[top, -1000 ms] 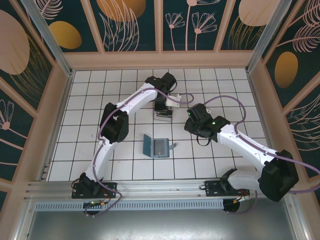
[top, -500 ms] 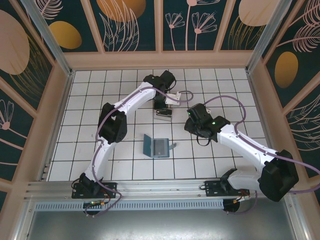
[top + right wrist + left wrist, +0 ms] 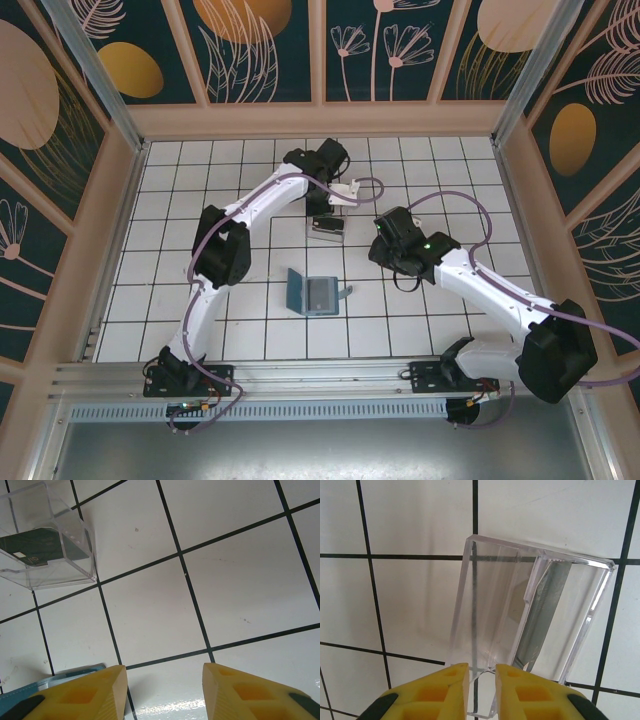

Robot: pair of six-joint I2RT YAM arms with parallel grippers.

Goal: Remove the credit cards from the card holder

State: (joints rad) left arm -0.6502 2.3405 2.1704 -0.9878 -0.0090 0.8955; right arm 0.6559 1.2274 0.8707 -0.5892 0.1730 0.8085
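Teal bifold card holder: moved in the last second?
No. The teal bifold card holder lies across the same black grid lines of the white tiled floor.

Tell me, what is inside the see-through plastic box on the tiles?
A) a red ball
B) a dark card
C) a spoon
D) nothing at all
B: in the right wrist view a flat dark card with a small pale patch lies inside the clear box, seen through its see-through walls.
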